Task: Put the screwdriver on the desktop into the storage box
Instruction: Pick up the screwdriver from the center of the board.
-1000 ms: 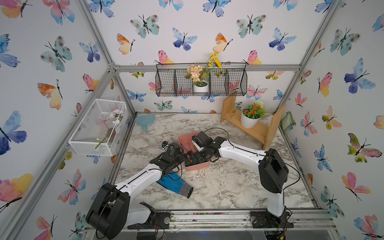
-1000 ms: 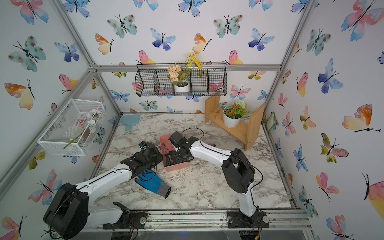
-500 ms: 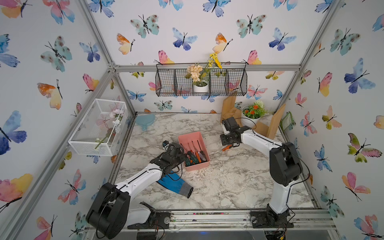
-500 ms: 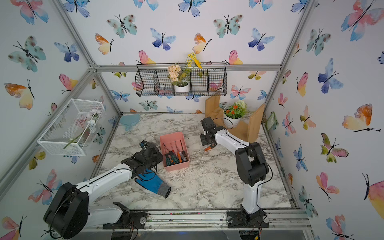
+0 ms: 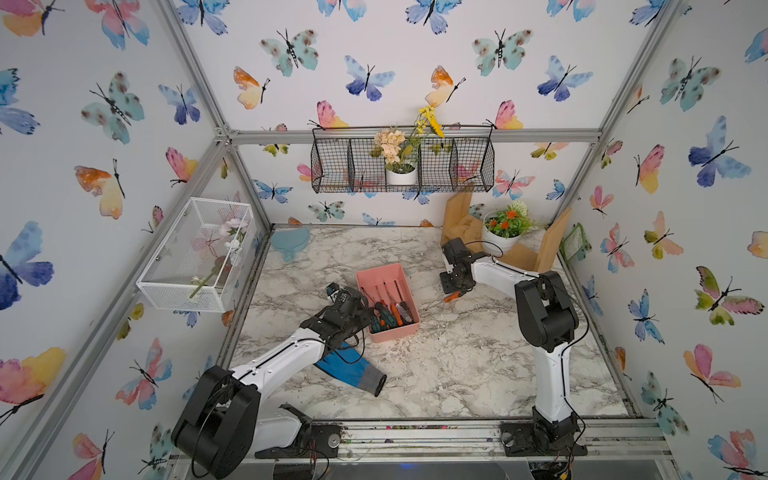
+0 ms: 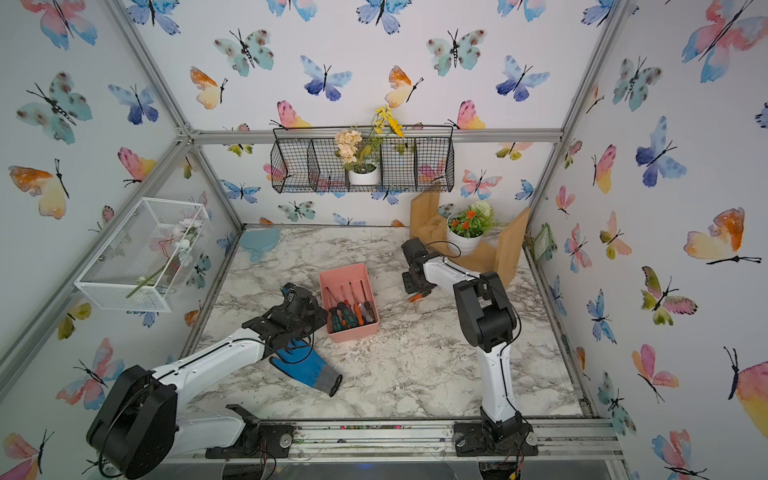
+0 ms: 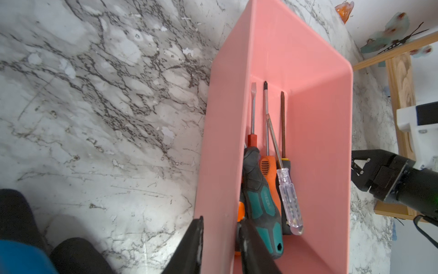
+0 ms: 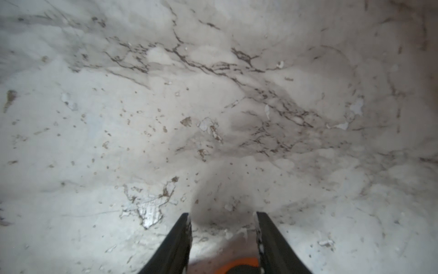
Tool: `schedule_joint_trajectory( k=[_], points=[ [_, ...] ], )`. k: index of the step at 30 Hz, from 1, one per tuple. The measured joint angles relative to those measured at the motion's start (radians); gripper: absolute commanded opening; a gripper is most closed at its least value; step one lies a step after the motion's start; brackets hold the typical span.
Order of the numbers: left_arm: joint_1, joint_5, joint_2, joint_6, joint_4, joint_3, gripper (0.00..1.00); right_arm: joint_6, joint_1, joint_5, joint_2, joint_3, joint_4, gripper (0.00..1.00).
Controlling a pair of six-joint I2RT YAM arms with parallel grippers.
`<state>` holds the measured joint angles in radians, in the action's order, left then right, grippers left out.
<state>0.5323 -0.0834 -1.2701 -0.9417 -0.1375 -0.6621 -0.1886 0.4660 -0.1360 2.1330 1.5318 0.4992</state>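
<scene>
Jaws first: on the left gripper [image 7: 220,220] the two black fingers straddle the near wall of the salmon-pink rectangular plastic storage box [image 7: 225,118], one outside and one inside, at the bottom centre of the left wrist frame. The gap between them is wider than the wall, so they do not pinch it but merely flank it. My reading is that this arm is there to keep the box from sliding. On the right gripper [image 8: 222,214] the fingers are parted. A sliver of orange handle shows between them at the bottom edge of the right wrist frame, with bare space on one side, so nothing is clamped yet.

That handle belongs to the small orange-handled screwdriver [image 5: 454,296]. It lies on the white, grey-veined marble desktop [image 5: 457,365], right of centre in both top views, well apart from the box and directly under the right gripper, which looks placed to close on it.

The left wrist view and both top views show the box's contents: several stored screwdrivers [image 7: 260,201] lying side by side, tips toward the far wall. Only the top views show the stretch of desktop between the loose screwdriver and the box. The right wrist view is blurred and shows neither box nor shaft.
</scene>
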Motion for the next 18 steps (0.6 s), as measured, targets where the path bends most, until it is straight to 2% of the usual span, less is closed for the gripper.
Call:
schedule_joint_trajectory(
  k=[10,18],
  points=[
    [0.0,0.0,0.01,0.021,0.005,0.006,0.33,-0.009,-0.003,0.051,-0.112,-0.147,-0.019,0.48],
    [0.0,0.002,0.009,0.045,0.007,0.006,0.28,-0.008,-0.002,0.153,-0.209,-0.247,-0.001,0.57]
  ],
)
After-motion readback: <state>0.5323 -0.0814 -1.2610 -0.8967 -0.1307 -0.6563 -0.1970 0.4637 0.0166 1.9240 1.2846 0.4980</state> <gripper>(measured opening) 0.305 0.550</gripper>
